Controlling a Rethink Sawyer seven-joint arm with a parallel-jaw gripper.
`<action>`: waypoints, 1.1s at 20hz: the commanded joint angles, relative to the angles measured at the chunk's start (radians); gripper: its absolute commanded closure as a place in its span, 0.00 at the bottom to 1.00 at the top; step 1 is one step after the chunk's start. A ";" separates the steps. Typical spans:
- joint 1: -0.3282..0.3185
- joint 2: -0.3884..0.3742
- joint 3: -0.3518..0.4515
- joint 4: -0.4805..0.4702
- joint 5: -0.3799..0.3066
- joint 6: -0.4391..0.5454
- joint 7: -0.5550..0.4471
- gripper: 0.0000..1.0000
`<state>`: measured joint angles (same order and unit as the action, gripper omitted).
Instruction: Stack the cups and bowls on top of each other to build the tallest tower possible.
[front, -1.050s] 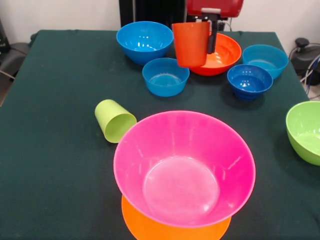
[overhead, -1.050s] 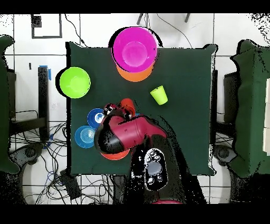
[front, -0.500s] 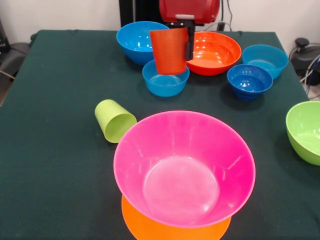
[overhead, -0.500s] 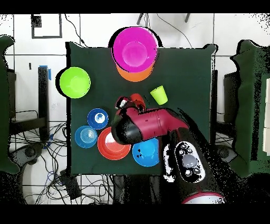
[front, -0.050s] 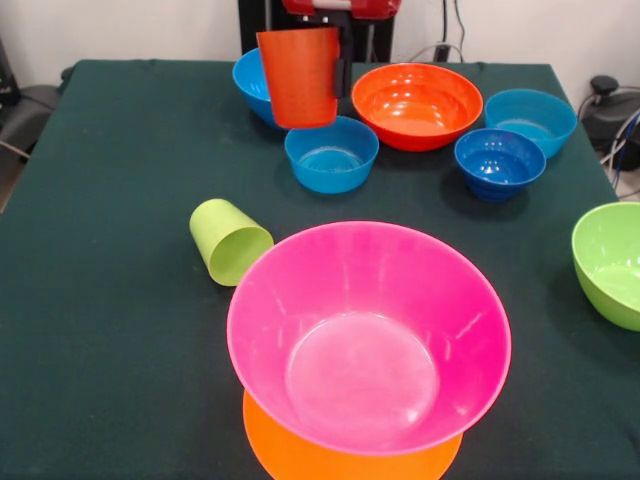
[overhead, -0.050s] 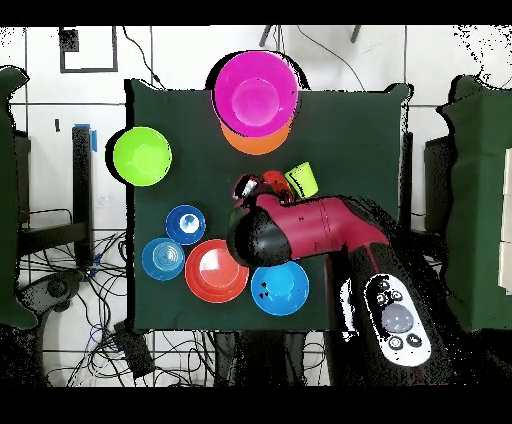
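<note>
**Dark green table on a pale tiled floor**

A table (front, -0.050s: 120, 330) covered with a dark green cloth is seen in both views. Behind it, in the front view, a plain pale wall (front, -0.050s: 130, 28) is shown. In the overhead view the floor (overhead, -0.050s: 170, 55) is laid in white tiles with dark joints, and a black square outline (overhead, -0.050s: 88, 50) is marked on it. Tangled cables (overhead, -0.050s: 95, 330) are spread over the floor beside the table. Dark green furniture (overhead, -0.050s: 480, 200) is placed at both sides. The scene is evenly lit.
</note>
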<state>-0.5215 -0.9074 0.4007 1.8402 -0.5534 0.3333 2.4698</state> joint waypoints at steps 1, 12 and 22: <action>0.027 0.013 0.139 -0.083 -0.033 0.120 -0.237 1.00; 0.149 0.304 0.052 -0.445 -0.169 0.236 -0.209 1.00; 0.137 0.489 0.107 -0.698 -0.147 0.362 -0.330 1.00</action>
<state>-0.3777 -0.5556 0.4681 1.3271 -0.6379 0.5300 2.4688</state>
